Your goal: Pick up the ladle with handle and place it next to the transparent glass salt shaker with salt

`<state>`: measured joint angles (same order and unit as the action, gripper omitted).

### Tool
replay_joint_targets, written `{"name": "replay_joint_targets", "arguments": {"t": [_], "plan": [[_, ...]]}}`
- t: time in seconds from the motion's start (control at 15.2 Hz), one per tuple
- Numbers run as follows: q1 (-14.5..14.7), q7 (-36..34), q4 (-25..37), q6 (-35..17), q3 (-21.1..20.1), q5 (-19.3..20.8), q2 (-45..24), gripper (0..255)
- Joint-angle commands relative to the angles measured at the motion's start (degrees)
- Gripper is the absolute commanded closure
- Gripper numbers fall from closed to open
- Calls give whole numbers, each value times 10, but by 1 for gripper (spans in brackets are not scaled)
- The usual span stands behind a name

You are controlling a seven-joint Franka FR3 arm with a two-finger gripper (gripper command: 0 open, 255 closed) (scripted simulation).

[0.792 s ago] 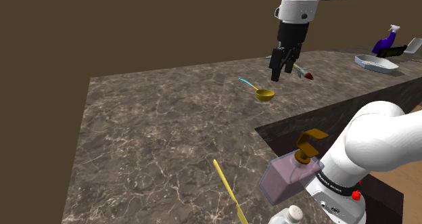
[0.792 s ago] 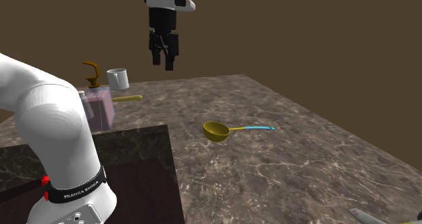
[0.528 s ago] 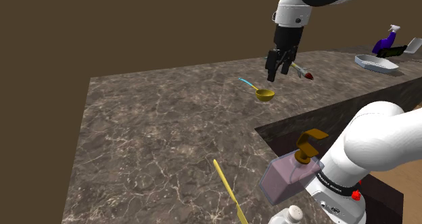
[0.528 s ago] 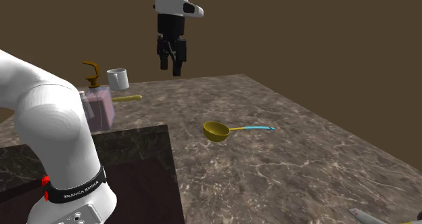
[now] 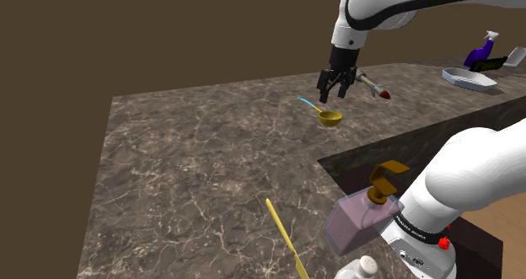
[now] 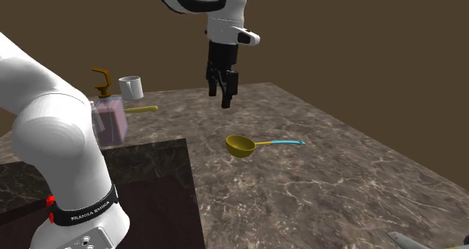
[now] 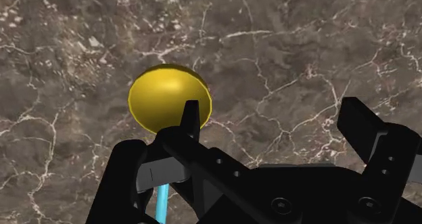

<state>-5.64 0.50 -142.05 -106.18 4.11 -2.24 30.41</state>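
The ladle has a golden-yellow bowl (image 5: pixel 330 118) and a thin cyan handle (image 5: pixel 307 103). It lies on the dark marble counter (image 5: pixel 202 159). In the second exterior view the ladle bowl (image 6: pixel 240 145) sits mid-counter and its handle (image 6: pixel 282 143) points to that view's right. My black gripper (image 5: pixel 335 92) hangs open just above the ladle without touching it, and is also visible as the gripper (image 6: pixel 226 97) high over the counter. From the wrist, the ladle bowl (image 7: pixel 169 97) lies just beyond the open gripper (image 7: pixel 274 124). A white capped jar (image 5: pixel 361 269), likely the shaker, stands by the stand.
A pink soap dispenser (image 5: pixel 362 217) with a brass pump and a yellow stick (image 5: pixel 287 239) lie near the jar. A red-tipped tool (image 5: pixel 377 89) lies behind the gripper. A white dish (image 5: pixel 469 78) and a purple spray bottle (image 5: pixel 484 48) sit far right, beyond a sunken sink recess (image 5: pixel 413 151).
The gripper has come down and shifted toward the shoulder view's left, ending close over the ladle. It stays open; the ladle has not moved.
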Motion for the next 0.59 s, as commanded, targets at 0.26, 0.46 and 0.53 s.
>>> {"name": "replay_joint_targets", "arguments": {"t": [0.26,0.46,0.53], "plan": [[-24,27,25,-94,49,-18,-113,0],[-32,44,45,-132,72,-38,-172,0],[-35,50,53,-144,79,-46,-192,0]]}}
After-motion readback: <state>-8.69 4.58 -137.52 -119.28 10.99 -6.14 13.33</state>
